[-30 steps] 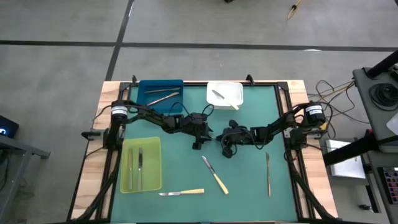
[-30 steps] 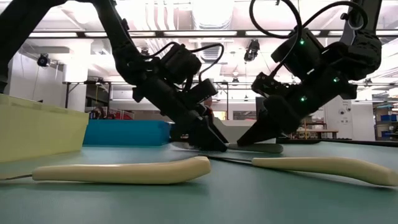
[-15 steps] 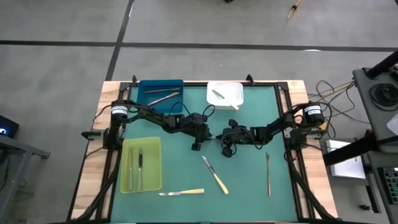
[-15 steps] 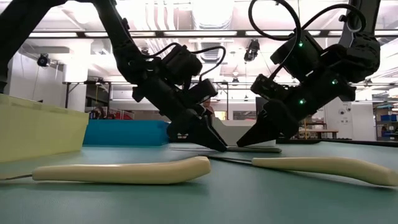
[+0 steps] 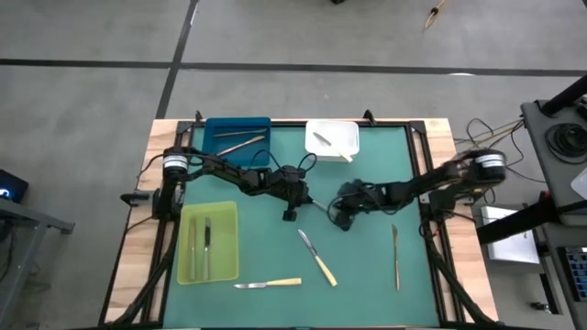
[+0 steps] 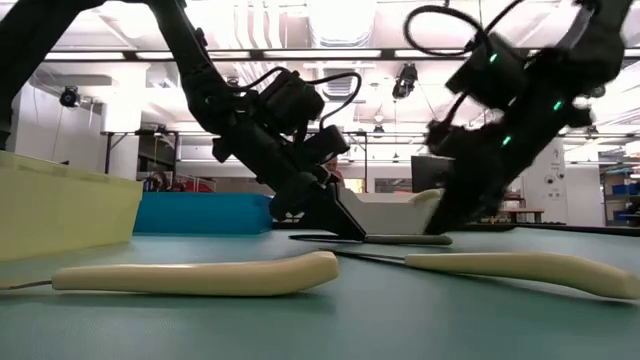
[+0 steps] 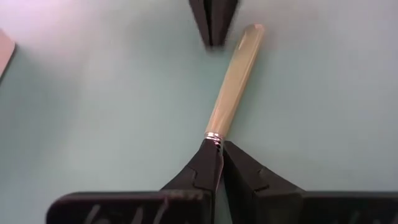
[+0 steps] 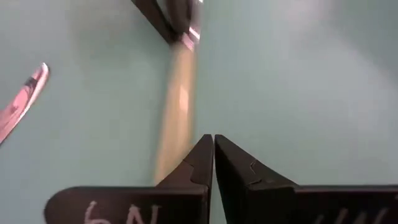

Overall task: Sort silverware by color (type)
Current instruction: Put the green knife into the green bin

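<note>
Left wrist view: left gripper (image 7: 217, 163) pinches the yellow-handled knife (image 7: 234, 84) at mid-frame; bare green mat (image 7: 93, 112) surrounds it; right gripper (image 5: 341, 216) closed, empty.

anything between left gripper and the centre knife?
Nothing. The left gripper is shut on the knife where blade meets handle. The right gripper, shut, sits by the handle's far end, not between.

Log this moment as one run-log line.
left gripper: shut on yellow-handled knife, mid-mat | right gripper: shut, empty, beside handle | trays: partly filled
</note>
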`<state>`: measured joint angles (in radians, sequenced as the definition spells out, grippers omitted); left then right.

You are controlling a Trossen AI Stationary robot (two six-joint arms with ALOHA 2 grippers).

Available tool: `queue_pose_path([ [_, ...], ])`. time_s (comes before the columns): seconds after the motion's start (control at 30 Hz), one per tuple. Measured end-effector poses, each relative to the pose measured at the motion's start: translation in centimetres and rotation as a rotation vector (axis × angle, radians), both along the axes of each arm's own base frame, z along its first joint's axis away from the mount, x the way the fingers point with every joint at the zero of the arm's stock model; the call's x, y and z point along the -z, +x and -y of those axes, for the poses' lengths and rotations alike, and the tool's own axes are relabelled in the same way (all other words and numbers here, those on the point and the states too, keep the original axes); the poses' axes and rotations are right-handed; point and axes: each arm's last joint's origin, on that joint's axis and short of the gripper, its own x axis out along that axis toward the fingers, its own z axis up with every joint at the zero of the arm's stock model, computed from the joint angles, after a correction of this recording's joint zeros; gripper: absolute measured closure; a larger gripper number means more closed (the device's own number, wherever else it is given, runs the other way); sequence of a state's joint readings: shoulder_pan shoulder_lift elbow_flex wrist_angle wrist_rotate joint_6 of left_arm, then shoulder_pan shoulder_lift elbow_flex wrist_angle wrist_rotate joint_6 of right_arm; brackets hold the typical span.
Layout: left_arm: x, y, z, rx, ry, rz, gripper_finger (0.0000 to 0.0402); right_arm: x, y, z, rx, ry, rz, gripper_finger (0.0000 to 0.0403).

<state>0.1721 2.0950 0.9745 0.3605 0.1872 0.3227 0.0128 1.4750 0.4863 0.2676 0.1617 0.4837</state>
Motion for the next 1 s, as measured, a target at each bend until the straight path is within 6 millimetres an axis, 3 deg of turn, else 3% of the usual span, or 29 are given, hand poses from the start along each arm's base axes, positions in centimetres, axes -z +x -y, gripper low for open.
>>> queue_pose_path([
  [0.17,0.1,0.2,0.0,-0.014,-0.016,0.034,0.0401,-2.2,-3.1,-0.3,0.112,0.123,-0.117,0.0394],
  [0.27,-0.1,0.3,0.0,-0.001,-0.028,0.059,0.0401,-3.4,-3.5,-0.9,0.047,0.091,-0.042,0.0394],
  [0.4,-0.1,0.3,0.0,-0.005,-0.041,0.065,0.0401,-3.3,-4.0,-1.5,-0.040,0.033,-0.033,0.0389],
  [0.53,-0.1,0.3,0.0,-0.020,-0.054,0.060,0.0401,-2.4,-4.3,-1.6,-0.057,0.023,-0.047,0.0361],
  [0.83,0.0,0.2,0.0,-0.023,-0.059,0.056,0.0401,1.5,-4.4,-2.3,-0.145,-0.038,0.020,0.0252],
  [1.0,0.0,0.2,0.0,-0.023,-0.060,0.055,0.0401,4.0,-4.4,-2.3,-0.131,-0.066,-0.038,0.0230],
])
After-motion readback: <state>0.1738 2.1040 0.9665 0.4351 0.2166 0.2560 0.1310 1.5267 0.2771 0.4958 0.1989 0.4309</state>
